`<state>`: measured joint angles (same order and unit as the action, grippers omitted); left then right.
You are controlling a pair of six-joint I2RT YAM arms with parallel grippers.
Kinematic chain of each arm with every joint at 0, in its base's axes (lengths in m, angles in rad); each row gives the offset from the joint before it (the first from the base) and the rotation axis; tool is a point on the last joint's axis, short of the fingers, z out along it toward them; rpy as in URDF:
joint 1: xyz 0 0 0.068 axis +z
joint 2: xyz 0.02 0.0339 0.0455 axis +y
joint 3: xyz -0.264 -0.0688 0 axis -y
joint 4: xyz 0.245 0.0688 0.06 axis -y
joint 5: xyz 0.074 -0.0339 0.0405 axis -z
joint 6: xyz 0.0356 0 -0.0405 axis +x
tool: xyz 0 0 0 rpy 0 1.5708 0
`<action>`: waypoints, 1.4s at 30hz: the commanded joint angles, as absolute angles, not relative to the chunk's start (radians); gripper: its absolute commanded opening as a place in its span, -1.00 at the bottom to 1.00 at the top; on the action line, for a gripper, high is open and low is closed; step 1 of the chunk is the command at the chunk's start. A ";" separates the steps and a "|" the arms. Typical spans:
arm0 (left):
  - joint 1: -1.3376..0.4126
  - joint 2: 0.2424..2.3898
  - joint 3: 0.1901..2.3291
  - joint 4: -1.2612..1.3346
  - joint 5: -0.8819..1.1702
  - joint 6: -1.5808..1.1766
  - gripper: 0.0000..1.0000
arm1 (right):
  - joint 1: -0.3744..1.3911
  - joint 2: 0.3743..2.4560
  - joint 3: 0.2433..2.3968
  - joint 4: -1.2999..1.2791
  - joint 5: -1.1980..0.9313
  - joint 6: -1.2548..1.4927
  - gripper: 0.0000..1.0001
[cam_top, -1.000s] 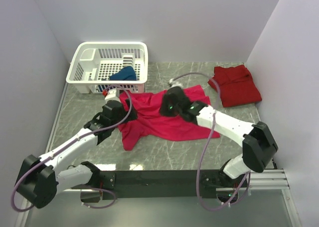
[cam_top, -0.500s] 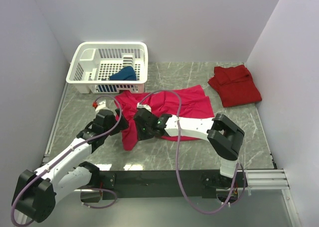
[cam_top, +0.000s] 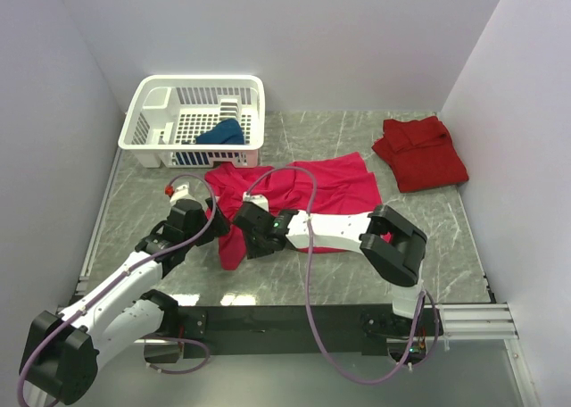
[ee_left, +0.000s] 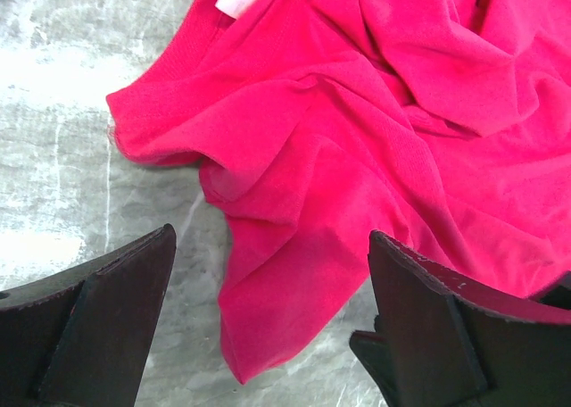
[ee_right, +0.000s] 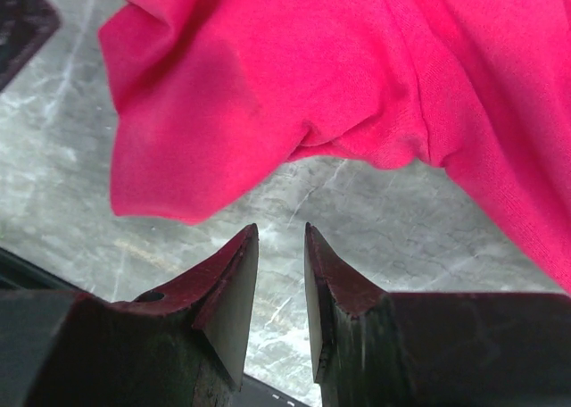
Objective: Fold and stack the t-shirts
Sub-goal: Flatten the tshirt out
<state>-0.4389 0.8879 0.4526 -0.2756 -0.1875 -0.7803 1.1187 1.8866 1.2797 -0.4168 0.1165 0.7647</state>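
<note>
The crumpled magenta t-shirt (cam_top: 343, 179) lies on the tabletop (cam_top: 303, 286), its loose corner just ahead of the right fingers (ee_right: 227, 286), slightly apart and empty, while the left fingers (ee_left: 107, 322) hang wide open above it.

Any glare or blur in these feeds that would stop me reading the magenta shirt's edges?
Top external: even light, the magenta shirt is sharp, with only a pale sheen on the table near the arm bases. Left wrist: the table glares white along the left side, but the cloth folds are crisp. Right wrist: the shirt edge is sharp against the stone and nothing is blurred.
</note>
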 commanded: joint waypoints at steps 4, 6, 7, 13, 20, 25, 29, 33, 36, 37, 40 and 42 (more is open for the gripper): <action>-0.436 0.879 0.448 -0.262 -0.170 -0.785 0.90 | 1.129 1.931 1.318 -0.402 0.153 0.773 -0.28; -0.436 0.874 0.448 -0.262 -0.170 -0.785 0.90 | 1.127 1.948 1.322 -0.387 0.156 0.772 -0.26; -0.436 0.874 0.448 -0.264 -0.170 -0.785 0.90 | 1.127 1.954 1.325 -0.382 0.163 0.773 -0.25; -0.436 0.881 0.449 -0.261 -0.170 -0.784 0.90 | 1.127 1.967 1.328 -0.350 0.173 0.778 -0.19; -0.436 0.891 0.448 -0.255 -0.163 -0.779 0.90 | 1.126 1.968 1.325 -0.285 0.186 0.784 -0.10; -0.436 0.897 0.448 -0.255 -0.161 -0.778 0.90 | 1.126 2.005 1.345 -0.264 0.189 0.788 -0.08; -0.436 0.900 0.446 -0.253 -0.158 -0.778 0.90 | 1.127 2.029 1.353 -0.272 0.233 0.785 -0.10; -0.436 0.902 0.448 -0.253 -0.158 -0.776 0.90 | 1.126 2.020 1.342 -0.267 0.267 0.782 -0.26; -0.436 0.907 0.448 -0.250 -0.156 -0.776 0.90 | 1.127 2.008 1.325 -0.261 0.290 0.772 -0.51; -0.436 0.907 0.448 -0.250 -0.156 -0.776 0.90 | 1.126 2.005 1.321 -0.258 0.291 0.770 -0.65; -0.436 0.907 0.446 -0.250 -0.156 -0.775 0.90 | 1.126 1.999 1.309 -0.252 0.290 0.759 -0.92; -0.436 0.907 0.446 -0.250 -0.156 -0.775 0.90 | 1.127 1.994 1.308 -0.253 0.285 0.750 -1.00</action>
